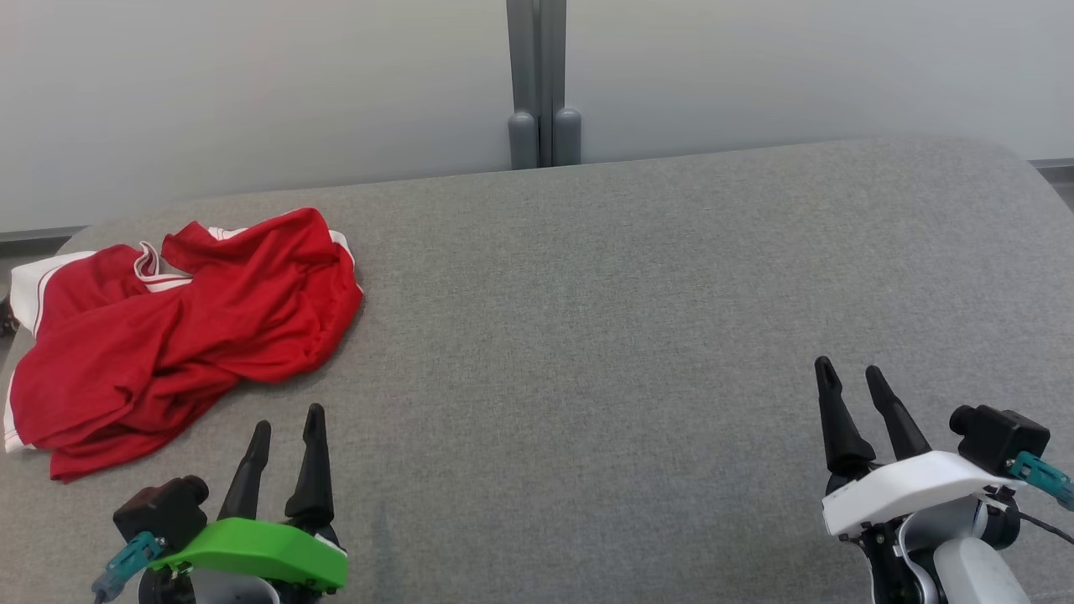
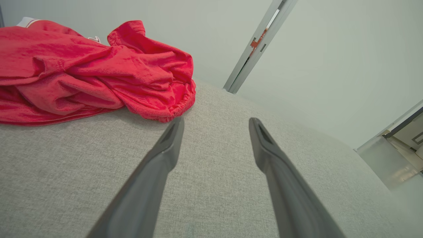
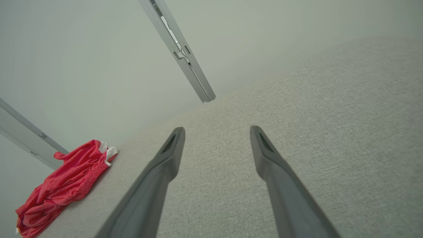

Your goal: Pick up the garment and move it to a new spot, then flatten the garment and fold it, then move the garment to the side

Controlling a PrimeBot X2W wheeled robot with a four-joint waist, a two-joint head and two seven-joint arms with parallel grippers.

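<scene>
We find the red garment (image 1: 185, 335) crumpled in a heap at the far left of the grey fabric surface (image 1: 629, 335), with white trim showing along its far side and at its left end, where it reaches the surface's rim. Our left gripper (image 1: 289, 417), on its green wrist shell, sits at the near left with its two dark fingers spread apart and released, gripping nothing. Its tips are near the garment's near edge but apart from it, and in the left wrist view the cloth's gathered hem lies just beyond the left fingertip. Our right gripper (image 1: 848, 367), on its white wrist shell, sits at the near right, well apart from the garment, its fingers likewise parted and released over the grey weave. Beyond the far edge of the surface we see a pale wall (image 1: 252, 101) with a grey upright post (image 1: 543, 84) near the middle
</scene>
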